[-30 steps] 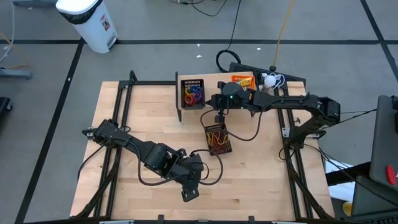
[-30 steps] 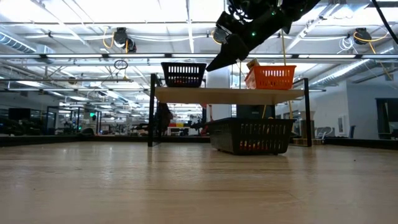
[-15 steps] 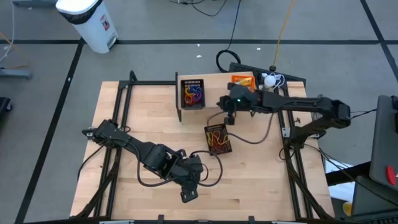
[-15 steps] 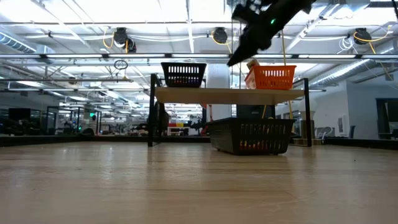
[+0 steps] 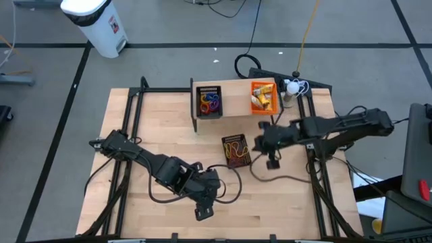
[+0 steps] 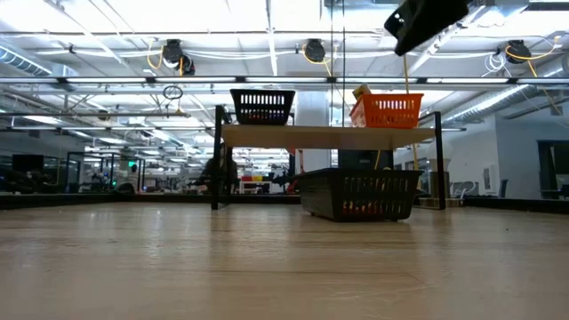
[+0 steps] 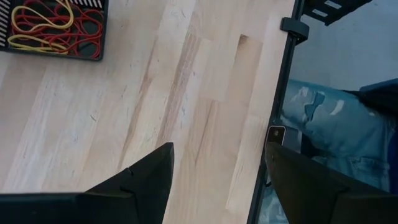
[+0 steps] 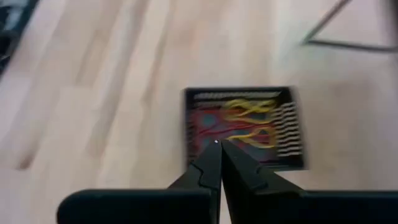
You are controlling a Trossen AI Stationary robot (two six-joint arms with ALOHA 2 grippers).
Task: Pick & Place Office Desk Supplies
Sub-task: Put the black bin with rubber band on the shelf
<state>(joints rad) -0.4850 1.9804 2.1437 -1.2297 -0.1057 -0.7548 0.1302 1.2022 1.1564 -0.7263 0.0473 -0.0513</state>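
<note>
2 closed, empty fingers of the right gripper (image 8: pixel 217 155) hover above the black basket (image 8: pixel 242 127), likely poised for its elastic loops (image 8: pixel 239 127).

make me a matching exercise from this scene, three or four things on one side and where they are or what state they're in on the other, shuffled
Things:
1. orange basket
2. black basket of elastic loops
3. left gripper
4. right gripper

States or places:
A. open, raised near the table's front edge
B. on the raised shelf, at its right end
C. shut, holding nothing visible
D. flat on the tabletop in front of the shelf

Pairs: 1-B, 2-D, 3-A, 4-C
</note>
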